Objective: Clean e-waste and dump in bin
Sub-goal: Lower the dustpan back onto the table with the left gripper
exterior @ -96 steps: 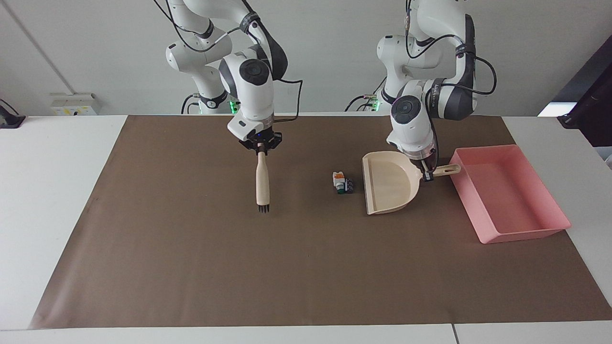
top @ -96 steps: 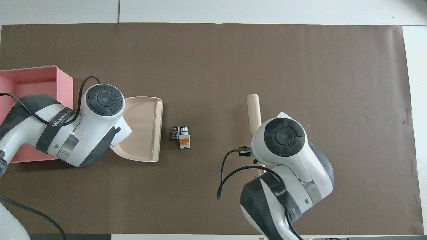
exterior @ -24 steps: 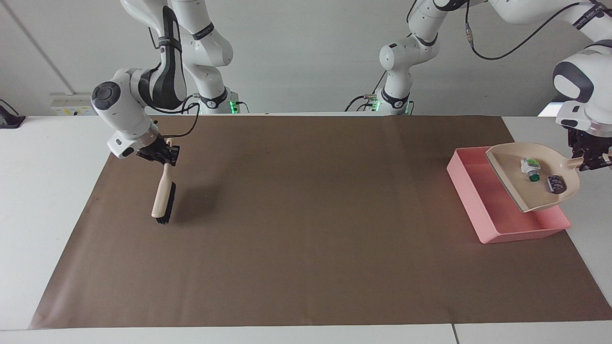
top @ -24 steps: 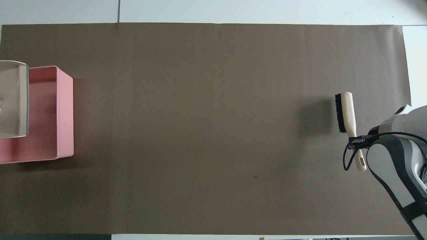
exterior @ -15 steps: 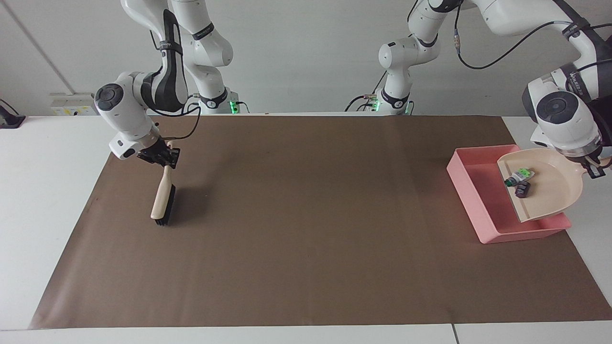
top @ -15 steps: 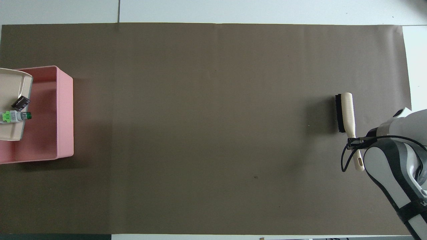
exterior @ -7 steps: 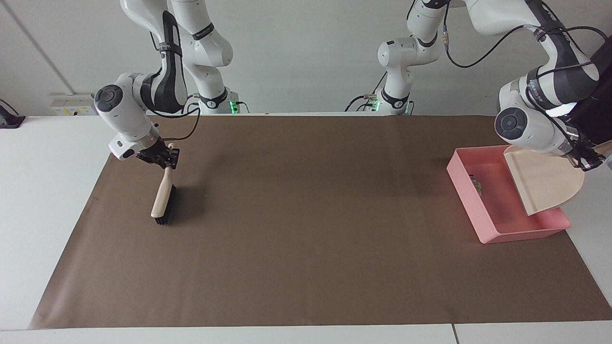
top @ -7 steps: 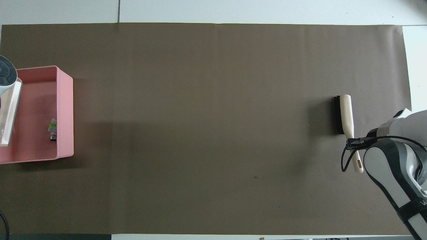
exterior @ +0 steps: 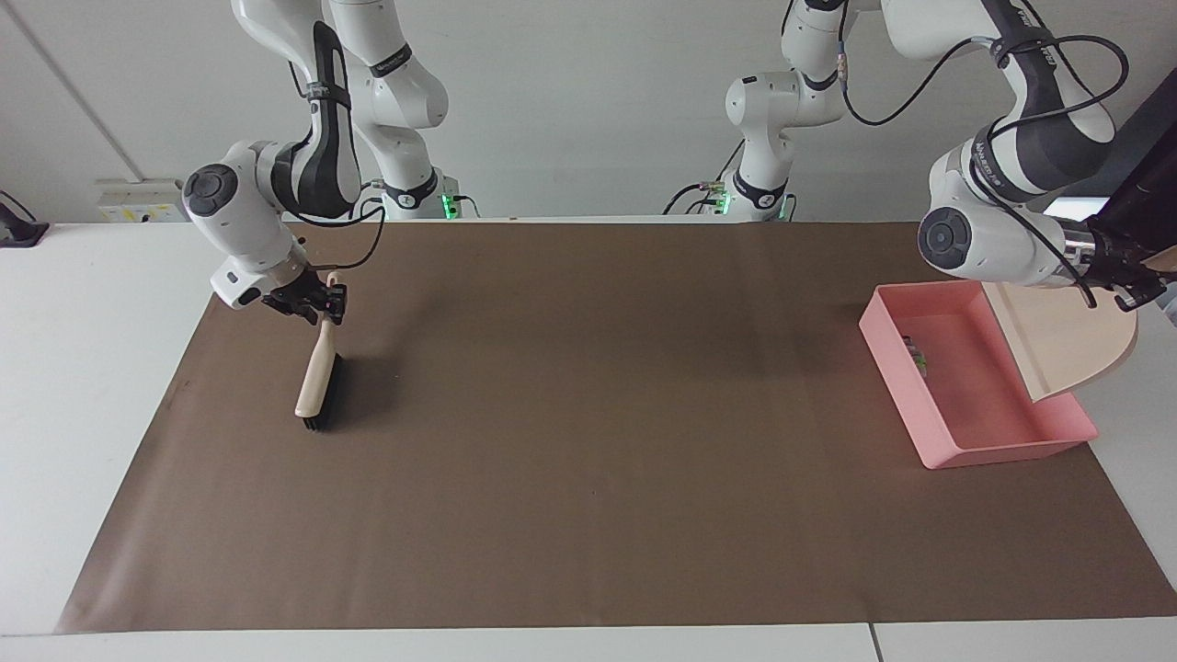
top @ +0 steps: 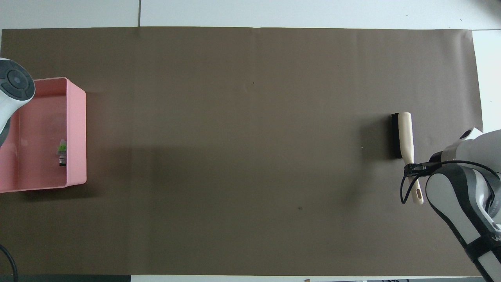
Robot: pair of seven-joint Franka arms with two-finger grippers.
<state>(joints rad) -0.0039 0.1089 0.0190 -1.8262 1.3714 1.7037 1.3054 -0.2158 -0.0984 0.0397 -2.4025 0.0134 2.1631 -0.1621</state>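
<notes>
— Brown paper covers the surface [exterior: 588,515]; where are your end effectors?

— I hold my left end effector [exterior: 1136,292] over the bin [exterior: 1002,441], clamped on the handle of the dustpan [exterior: 1067,345], which I keep tipped steeply above the tray.

— And the e-waste [top: 62,152]?

— It lies below that end effector, inside the bin against its wall.

— The right?

— My right end effector [exterior: 317,303] grips the brush [exterior: 317,391], bristles on the paper.

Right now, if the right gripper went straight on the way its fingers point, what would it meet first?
The right gripper, holding the brush, points steeply down, so it would probably meet the brown mat first, near where the bristles rest. Depth is hard to judge.
</notes>
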